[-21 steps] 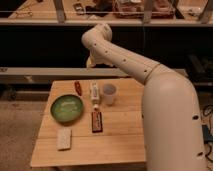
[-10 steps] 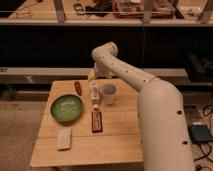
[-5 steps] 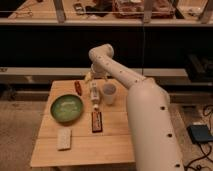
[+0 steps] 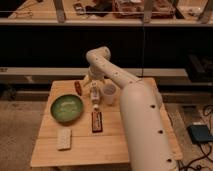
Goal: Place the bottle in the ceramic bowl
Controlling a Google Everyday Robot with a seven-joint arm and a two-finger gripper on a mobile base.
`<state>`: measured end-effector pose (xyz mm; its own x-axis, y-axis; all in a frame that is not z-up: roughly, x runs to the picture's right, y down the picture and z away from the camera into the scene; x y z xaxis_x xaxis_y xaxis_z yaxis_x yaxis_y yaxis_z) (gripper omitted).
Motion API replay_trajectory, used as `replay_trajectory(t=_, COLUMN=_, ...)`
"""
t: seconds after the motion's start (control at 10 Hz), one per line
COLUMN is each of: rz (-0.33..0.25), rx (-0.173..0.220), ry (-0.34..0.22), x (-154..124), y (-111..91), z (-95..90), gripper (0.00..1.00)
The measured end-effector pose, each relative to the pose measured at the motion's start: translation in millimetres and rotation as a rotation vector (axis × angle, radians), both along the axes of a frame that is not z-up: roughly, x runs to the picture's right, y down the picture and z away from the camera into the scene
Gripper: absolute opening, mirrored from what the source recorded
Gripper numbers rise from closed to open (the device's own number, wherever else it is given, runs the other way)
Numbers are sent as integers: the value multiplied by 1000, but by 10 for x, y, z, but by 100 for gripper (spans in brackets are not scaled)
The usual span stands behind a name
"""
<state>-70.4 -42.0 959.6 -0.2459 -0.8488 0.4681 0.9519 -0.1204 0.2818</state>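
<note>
Camera view gives us a wooden table (image 4: 115, 145) from above and in front, with the robot's white arm (image 4: 142, 120) reaching across it from the right. We see the gripper (image 4: 91, 81) low over the far middle of the table, just above the far end of the bottle (image 4: 95, 95), its fingers spread apart and holding nothing that we can make out. We cannot tell whether the fingertips touch the bottle's top. The bottle lies on the tabletop, lengthwise toward us, between the ceramic bowl (image 4: 66, 108) on its left and a white cup (image 4: 109, 93) just beside it on its right. The bowl sits on the left half of the table, near the bottle but apart from it, its green inside bare. A small red-orange item (image 4: 78, 88) lies left of the gripper. A dark brown bar (image 4: 97, 121) lies nearer us than the bottle, and a pale square pad (image 4: 64, 138) sits by the near left edge.
</note>
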Motion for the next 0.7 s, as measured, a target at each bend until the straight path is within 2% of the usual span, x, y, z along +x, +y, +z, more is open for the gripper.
replay_trajectory(t=0.3, rz=-54, rx=-16, ry=11, x=37, y=128, z=95, gripper=80)
replay_trajectory(t=0.7, rz=-77, rx=-28, ry=29, x=106, y=243, z=208, gripper=80)
